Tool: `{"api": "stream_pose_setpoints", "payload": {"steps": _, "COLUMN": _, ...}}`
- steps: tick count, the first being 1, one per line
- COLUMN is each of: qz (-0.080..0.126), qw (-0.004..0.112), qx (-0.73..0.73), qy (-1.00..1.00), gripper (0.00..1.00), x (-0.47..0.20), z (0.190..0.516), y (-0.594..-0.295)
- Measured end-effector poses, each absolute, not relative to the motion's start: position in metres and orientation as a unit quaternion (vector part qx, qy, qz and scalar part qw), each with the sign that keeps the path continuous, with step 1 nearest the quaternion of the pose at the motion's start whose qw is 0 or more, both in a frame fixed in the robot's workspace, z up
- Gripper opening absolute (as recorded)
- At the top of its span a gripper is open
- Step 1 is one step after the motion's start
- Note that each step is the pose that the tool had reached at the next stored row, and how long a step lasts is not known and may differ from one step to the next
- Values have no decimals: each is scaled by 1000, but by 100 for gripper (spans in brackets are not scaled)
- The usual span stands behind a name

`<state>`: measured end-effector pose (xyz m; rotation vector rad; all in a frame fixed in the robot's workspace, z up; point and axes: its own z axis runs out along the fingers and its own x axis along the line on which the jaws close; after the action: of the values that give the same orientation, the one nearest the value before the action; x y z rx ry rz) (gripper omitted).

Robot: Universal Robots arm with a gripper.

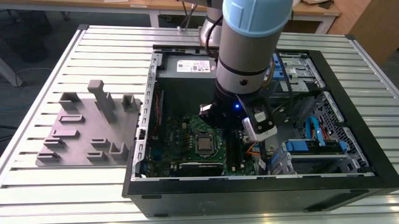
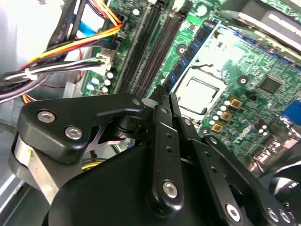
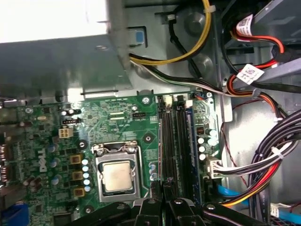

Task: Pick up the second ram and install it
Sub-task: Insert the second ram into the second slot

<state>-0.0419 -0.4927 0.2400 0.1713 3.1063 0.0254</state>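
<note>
The arm [image 1: 249,60] reaches down into the open computer case [image 1: 249,196], over the green board [image 3: 117,117]; the grey tray [image 1: 68,135] lies on the table at the exterior view's left, well apart from it.

In the second wrist view the gripper [image 2: 162,96] has its two fingers [image 2: 157,122] drawn together with no gap to be seen; whether something thin is pinched between them, I cannot tell.

The memory stick [image 2: 195,47] is a bluish-green strip with black chips; it stands on its edge along the line of the dark slots [image 2: 150,47], between them and the silver processor [image 2: 197,94]. Its near end comes just beside the fingertips; I cannot tell whether they touch it, or whether the stick sits fully down in its slot. A bundle of coloured cables [image 2: 70,44] lies on the other side of the slots.

I judge that the stick is very light, stiff and thin, and rather brittle; it will not bend, but it can crack or tilt if it is pushed at one end only. The smooth flat faces may slip between the fingers. The best hold seems to be across the two faces near the upper long edge, at the middle of the length, away from the contact edge; a crooked hold could jam it in the slot.
</note>
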Motion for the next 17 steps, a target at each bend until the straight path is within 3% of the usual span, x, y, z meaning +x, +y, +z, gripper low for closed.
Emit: {"api": "stream_pose_setpoints", "payload": {"steps": 17, "qz": 8, "qw": 15, "qx": 55, "qy": 998, "gripper": 11, "x": -31, "z": 227, "y": -488}}
